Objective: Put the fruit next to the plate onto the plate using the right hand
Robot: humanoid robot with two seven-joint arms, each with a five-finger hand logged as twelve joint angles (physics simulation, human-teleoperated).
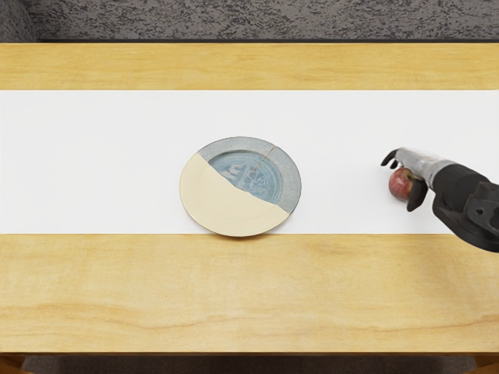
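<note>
Pale wooden boards make up the table, with a broad white strip running across its middle from edge to edge and a dark grey, rough-looking backdrop behind its far side. The right hand reaches in from the right edge on a black and grey arm. It is curled around a small red fruit, with dark fingers hooked over its far side and another dark digit below it on the near side. The fruit is over the white strip; whether it rests on the strip or is lifted off it I cannot tell. A round plate, part blue-grey and part cream, lies flat near the middle of the strip, well apart from the fruit and to the left of it.
</note>
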